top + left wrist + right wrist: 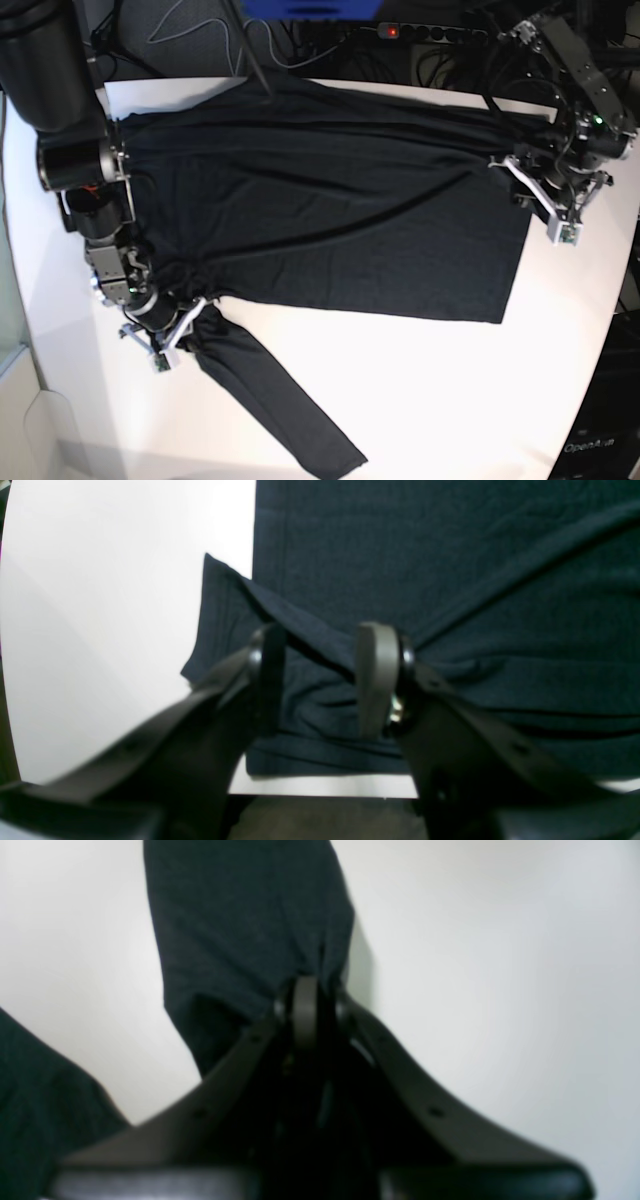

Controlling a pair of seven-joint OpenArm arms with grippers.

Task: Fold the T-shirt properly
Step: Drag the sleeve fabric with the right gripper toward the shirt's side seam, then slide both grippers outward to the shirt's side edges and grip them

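One thin, soft, wrinkled T-shirt [330,230]

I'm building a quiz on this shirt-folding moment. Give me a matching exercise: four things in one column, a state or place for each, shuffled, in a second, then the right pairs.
Things:
1. left claw
2. right claw
3. sleeve
4. table

States:
A. white, under the shirt
B. shut on the shirt
C. stretched out from the shirt's body toward the table's near edge
D. open, straddling a raised fold at the hem

Pairs: 1-D, 2-B, 3-C, 4-A
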